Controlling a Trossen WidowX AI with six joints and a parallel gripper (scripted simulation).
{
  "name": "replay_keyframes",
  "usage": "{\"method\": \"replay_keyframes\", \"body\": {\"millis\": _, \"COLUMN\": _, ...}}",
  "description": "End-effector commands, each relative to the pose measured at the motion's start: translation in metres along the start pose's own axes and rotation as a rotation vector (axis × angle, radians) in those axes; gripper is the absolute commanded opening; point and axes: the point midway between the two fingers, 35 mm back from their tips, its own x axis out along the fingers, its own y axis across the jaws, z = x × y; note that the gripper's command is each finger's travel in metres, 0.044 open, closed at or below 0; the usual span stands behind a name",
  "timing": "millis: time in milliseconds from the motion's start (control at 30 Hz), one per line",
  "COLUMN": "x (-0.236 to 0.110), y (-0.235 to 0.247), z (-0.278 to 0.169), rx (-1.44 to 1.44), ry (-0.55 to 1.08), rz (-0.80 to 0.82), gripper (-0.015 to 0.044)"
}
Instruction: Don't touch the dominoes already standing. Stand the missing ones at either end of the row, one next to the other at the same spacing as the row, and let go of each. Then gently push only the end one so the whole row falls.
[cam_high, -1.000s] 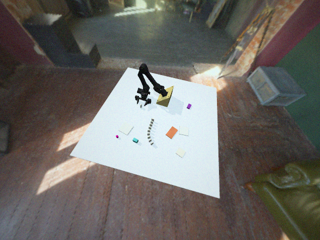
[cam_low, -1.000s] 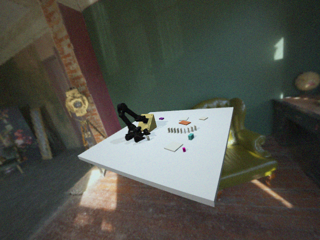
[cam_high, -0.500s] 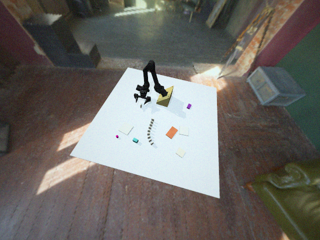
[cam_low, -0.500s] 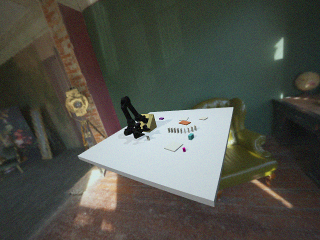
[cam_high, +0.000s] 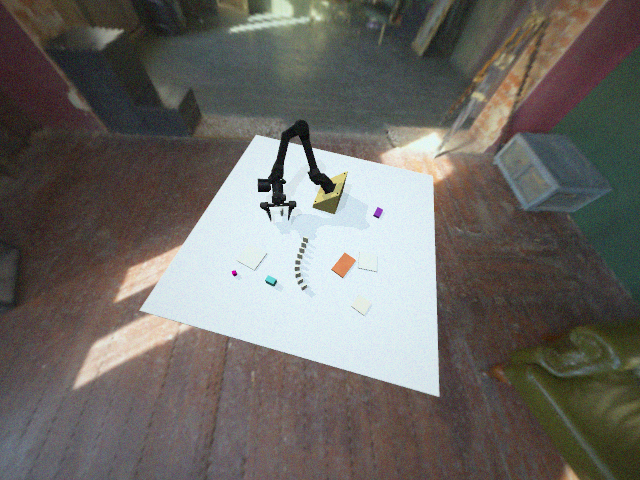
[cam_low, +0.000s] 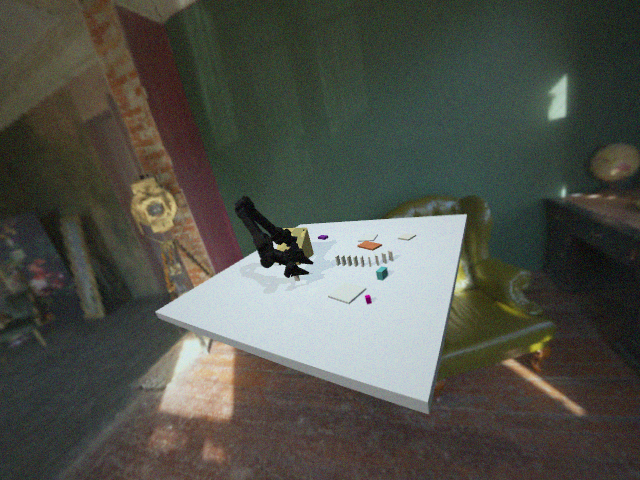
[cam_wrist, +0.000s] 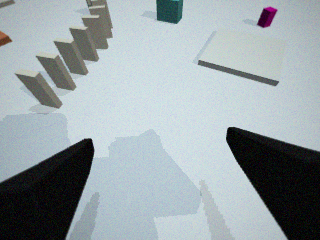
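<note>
The gripper (cam_high: 278, 208) hangs above the table (cam_high: 361, 335) with its fingers spread wide, holding nothing. A single domino (cam_low: 296, 277) appears to stand just below it, though the exterior view is too small to be sure. The row (cam_high: 300, 262) of standing dominoes curves away, well apart from the gripper. Beside the row lie a teal block (cam_wrist: 169, 10), a magenta block (cam_wrist: 267, 16) and a cream tile (cam_wrist: 243, 54).
</note>
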Motion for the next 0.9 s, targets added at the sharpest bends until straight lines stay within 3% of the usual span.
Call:
{"method": "replay_keyframes", "body": {"millis": 0, "x": 0.002, "y": 0.021, "z": 0.001, "rx": -0.203, "ry": 0.275, "rz": 0.199, "gripper": 0.044}}
{"method": "replay_keyframes", "body": {"millis": 167, "x": -0.026, "y": 0.034, "z": 0.003, "rx": -0.575, "ry": 0.587, "rz": 0.427, "gripper": 0.044}}
{"method": "replay_keyframes", "body": {"millis": 367, "x": -0.077, "y": 0.014, "z": 0.021, "rx": -1.091, "ry": 0.905, "rz": 0.605, "gripper": 0.044}}
{"method": "replay_keyframes", "body": {"millis": 867, "x": -0.079, "y": 0.013, "z": 0.022, "rx": -1.108, "ry": 0.915, "rz": 0.609, "gripper": 0.044}}
